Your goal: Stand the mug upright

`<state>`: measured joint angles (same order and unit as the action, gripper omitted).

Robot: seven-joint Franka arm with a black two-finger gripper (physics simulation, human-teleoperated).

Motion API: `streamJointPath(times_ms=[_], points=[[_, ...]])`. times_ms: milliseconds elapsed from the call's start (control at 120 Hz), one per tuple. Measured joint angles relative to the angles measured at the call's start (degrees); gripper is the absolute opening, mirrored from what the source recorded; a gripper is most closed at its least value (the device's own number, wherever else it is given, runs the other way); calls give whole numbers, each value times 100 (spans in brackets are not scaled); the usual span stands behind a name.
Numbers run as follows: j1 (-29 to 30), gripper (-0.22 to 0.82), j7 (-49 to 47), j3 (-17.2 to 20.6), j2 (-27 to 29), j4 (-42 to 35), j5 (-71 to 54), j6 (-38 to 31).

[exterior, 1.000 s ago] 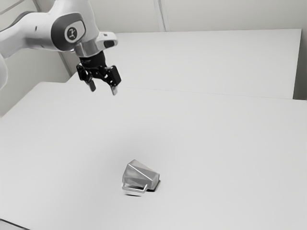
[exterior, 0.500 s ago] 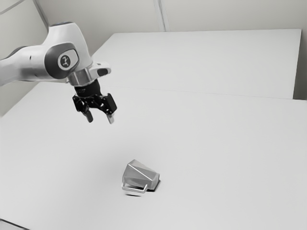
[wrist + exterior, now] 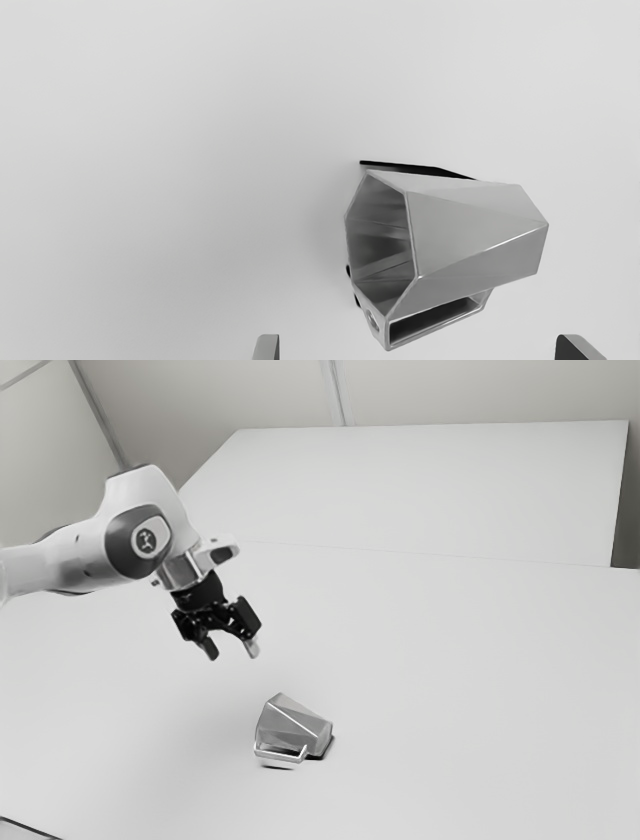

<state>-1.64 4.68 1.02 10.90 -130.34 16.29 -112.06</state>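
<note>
My black gripper (image 3: pixel 231 650) hangs above the table, up and to the exterior view's left of the mug (image 3: pixel 296 728), not touching it. The grey faceted mug lies on its side, with its handle at the exterior view's near side. In the wrist view the mug (image 3: pixel 475 230) shows its hollow mouth and its squared handle. The fingertips of my gripper (image 3: pixel 417 346) stand wide apart with nothing held, and the handle's lower corner reaches toward the space between them.
The mug rests on a broad white table (image 3: pixel 450 680). Beyond it is another pale flat surface (image 3: pixel 420 490), with walls behind. A dark line crosses the exterior view's near left corner.
The arm and gripper have come down toward the mug, drifting a little to the exterior view's right in the last half second. The mug has stayed where it was.
</note>
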Motion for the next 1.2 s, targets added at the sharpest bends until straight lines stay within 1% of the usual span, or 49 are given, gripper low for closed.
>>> streamJointPath(times_ms=[150,433,875,1200], points=[[10,60,275,3,-25,-512,565,-440],[6,60,820,7,-201,-912,1511,-900],[-4,60,1984,5,-580,-1315,3158,-1279],[5,60,3080,11,-635,-1609,4462,-1411]])
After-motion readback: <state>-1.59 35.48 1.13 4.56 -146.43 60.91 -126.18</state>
